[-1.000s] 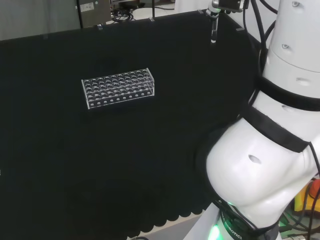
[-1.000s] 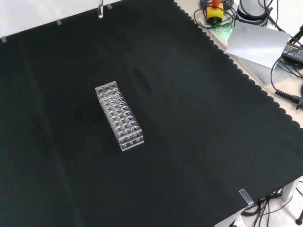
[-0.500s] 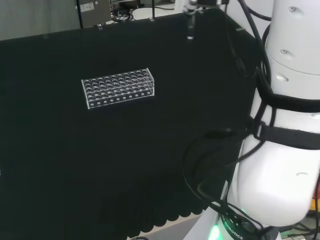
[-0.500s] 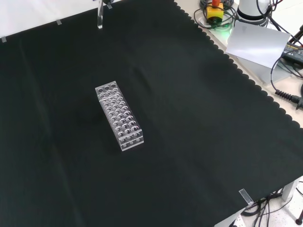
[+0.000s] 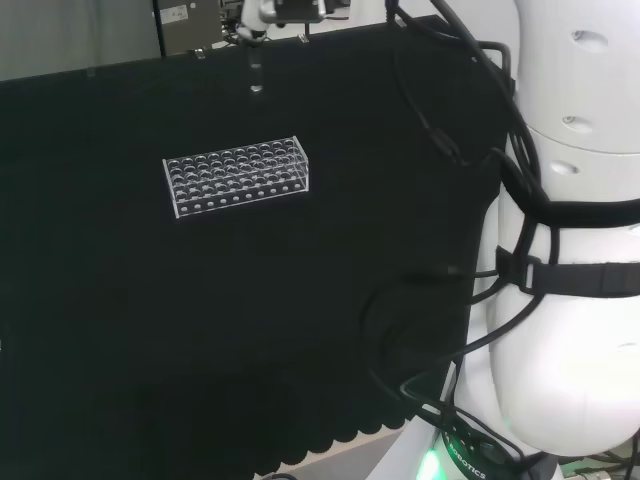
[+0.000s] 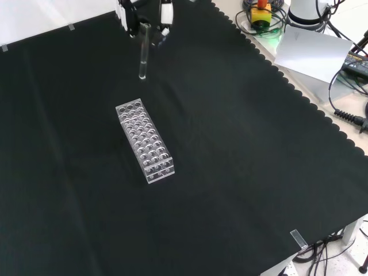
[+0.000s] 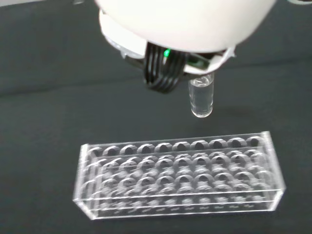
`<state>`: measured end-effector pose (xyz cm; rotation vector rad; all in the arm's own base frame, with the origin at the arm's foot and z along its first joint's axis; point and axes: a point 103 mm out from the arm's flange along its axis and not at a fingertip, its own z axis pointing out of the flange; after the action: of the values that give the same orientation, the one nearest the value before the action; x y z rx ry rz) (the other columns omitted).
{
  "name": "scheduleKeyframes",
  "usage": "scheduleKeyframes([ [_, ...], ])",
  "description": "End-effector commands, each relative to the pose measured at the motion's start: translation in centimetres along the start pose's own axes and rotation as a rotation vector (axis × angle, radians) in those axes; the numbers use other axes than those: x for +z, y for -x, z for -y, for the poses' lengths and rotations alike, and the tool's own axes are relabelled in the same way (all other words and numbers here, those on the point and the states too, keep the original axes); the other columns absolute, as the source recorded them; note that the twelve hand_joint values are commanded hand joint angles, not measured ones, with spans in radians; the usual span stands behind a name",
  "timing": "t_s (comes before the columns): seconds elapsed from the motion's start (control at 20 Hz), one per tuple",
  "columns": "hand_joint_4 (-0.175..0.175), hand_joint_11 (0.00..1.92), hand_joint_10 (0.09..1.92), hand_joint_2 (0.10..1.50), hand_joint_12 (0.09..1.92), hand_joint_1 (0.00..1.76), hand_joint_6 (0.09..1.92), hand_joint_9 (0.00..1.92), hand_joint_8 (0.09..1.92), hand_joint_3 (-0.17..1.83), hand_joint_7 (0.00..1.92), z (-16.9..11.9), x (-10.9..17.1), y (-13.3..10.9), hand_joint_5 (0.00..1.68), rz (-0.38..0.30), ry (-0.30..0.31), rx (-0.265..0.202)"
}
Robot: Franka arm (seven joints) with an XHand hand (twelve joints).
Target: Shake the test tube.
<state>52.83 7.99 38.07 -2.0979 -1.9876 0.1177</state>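
While the white robot arm (image 5: 570, 250) reaches across the bench, its black and white hand (image 6: 144, 14) hangs above the black cloth (image 6: 241, 172) and grasps a clear glass test tube (image 6: 142, 52) by its upper end, fingers closed around it. In the front view the hand enters at the top edge, and the tube hangs straight down from it, upright, with its rounded bottom in the air, clear of the cloth. Below the hand in that view, and a little toward the viewer, lies a clear plastic test tube rack (image 6: 145, 141), a long block with rows of round holes, resting flat on the cloth. The tube's lower tip is near the rack's far end but apart from it, not touching. In the head view the hand (image 5: 268, 12) shows at the top edge, with the tube (image 5: 256, 68) hanging beneath it, and the rack (image 5: 238, 175) sits nearer the camera than the hand. In the wrist view a blurred white part of the hand (image 7: 185, 24) looms close, the rounded end of the tube (image 7: 202, 97) pokes out from under it, and the rack (image 7: 178, 180) lies on the cloth beyond the tube's tip, all its visible holes vacant. Whether the tube holds any liquid cannot be told.
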Motion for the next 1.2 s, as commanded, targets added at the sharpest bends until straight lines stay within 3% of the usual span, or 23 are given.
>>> scheduleKeyframes([
  [0.05,-0.175,1.14,0.69,0.52,1.01,1.33,0.6,1.57,0.61,0.85,1.39,-1.8,1.7,-4.0,1.34,-0.087,-0.057,-0.111],
  [0.35,-0.175,1.14,0.69,0.52,1.01,1.33,0.6,1.57,0.61,0.85,1.39,-2.2,1.5,0.2,1.34,-0.057,-0.051,-0.02],
  [0.9,-0.175,1.14,0.69,0.52,1.01,1.33,0.6,1.57,0.61,0.85,1.39,-1.3,0.4,13.0,1.34,0.005,-0.029,0.247],
  [1.2,-0.175,1.14,0.69,0.52,1.01,1.33,0.6,1.57,0.61,0.85,1.39,-0.4,0.3,16.1,1.34,0.02,-0.028,0.316],
])
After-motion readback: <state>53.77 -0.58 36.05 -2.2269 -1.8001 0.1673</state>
